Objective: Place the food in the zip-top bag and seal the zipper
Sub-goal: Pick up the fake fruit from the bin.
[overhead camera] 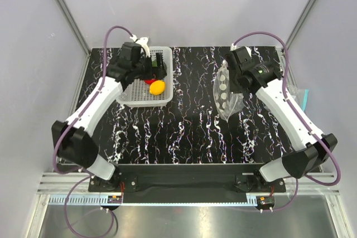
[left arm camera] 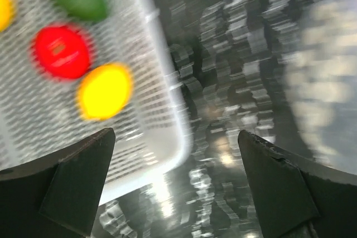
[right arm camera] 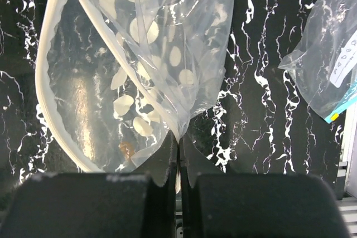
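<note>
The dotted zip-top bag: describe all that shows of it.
The zip-top bag is clear, soft, crinkled plastic printed with white dots. Its pale whitish zipper curves open, so the mouth gapes. It looks empty. The right gripper is shut on its film, holding it over the black marbled table.

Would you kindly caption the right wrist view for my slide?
Right gripper pinches the dotted zip-top bag, its mouth open, over the black marbled table; a second clear bag lies nearby.
</note>
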Controlling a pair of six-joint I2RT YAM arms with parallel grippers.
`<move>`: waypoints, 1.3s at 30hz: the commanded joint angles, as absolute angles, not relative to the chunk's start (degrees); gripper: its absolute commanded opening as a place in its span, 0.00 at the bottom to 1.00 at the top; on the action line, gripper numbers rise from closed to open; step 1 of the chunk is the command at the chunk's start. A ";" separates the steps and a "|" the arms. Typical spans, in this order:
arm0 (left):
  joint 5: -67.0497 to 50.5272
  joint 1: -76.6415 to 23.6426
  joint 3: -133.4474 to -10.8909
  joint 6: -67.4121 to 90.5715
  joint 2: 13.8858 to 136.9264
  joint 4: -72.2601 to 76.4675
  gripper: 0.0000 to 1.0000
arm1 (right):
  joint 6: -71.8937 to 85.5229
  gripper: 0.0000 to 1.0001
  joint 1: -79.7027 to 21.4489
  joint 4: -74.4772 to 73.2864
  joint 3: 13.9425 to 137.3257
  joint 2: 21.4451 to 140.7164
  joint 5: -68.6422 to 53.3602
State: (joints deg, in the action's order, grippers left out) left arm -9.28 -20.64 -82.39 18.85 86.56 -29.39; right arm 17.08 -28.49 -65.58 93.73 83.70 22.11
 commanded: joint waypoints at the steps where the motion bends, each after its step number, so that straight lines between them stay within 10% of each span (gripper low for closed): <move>1: 6.05 -20.30 -86.39 12.93 94.45 -38.75 0.99 | 15.65 0.00 -28.74 -64.25 93.34 81.57 19.52; 25: 0.26 -18.19 -96.94 4.13 118.91 -35.06 0.99 | 15.29 0.00 -28.65 -62.23 87.89 76.29 17.31; 32: -5.97 -17.76 -93.45 3.17 115.24 -30.79 0.51 | 15.12 0.00 -28.74 -61.96 87.98 77.17 17.14; 39: -13.62 -17.23 -87.81 4.13 103.38 -25.40 0.41 | 15.03 0.00 -28.65 -61.44 87.80 77.34 16.88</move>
State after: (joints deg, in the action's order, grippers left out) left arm -8.36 -17.63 -88.16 4.12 111.63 -31.48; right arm 16.01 -28.49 -63.46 87.72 77.69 17.30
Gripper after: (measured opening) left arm 0.679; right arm 0.028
